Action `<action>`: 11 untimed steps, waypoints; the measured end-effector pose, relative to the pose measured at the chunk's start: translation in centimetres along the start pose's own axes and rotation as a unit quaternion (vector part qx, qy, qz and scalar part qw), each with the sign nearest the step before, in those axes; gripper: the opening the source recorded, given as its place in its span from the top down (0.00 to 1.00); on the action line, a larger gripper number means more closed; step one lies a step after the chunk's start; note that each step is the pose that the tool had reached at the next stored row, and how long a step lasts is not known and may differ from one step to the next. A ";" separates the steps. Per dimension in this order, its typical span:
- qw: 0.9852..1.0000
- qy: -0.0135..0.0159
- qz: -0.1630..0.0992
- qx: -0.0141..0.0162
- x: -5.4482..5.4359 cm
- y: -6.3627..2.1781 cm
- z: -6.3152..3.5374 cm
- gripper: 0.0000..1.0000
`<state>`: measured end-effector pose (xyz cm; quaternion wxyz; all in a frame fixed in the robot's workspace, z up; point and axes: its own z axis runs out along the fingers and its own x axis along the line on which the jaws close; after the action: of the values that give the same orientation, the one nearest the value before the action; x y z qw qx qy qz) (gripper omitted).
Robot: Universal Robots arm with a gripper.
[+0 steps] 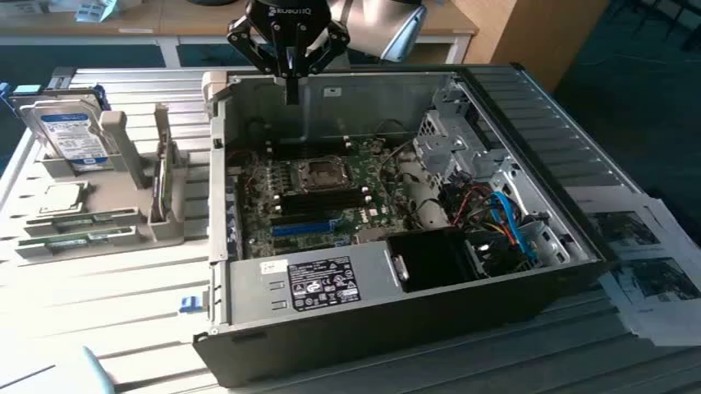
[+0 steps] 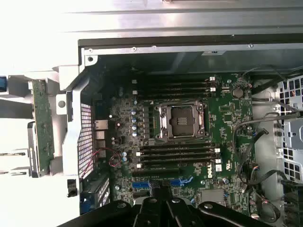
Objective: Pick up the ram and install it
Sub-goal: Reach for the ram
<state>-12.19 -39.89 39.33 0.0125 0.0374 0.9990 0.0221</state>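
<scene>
green ram (image 1: pixel 162 187) stands on edge in the grey holder (image 1: pixel 126 156), to the exterior view's left of the gripper (image 1: pixel 291 94) and nearer, long axis running left to right. gripper closed tight, empty, above the inside of the open case. from the wrist, the ram (image 2: pixel 42 125) lies outside the case, parallel to the memory slots (image 2: pixel 177 153).

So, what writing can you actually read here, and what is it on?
"ROBOTIQ": on the gripper body.
"DELL": on the motherboard, white letters near its edge.
Power supply sticker, hard drive label, papers: print there, too blurred to read.
</scene>
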 end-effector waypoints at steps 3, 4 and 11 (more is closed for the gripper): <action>1.000 0.000 0.000 0.000 0.0 0.00 0.00 0.90; 1.000 0.000 0.000 0.000 0.0 0.00 0.00 0.90; 1.000 0.000 0.000 0.000 0.2 -0.01 0.00 0.90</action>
<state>-12.35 -39.89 39.33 0.0125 0.0374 0.9990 0.0221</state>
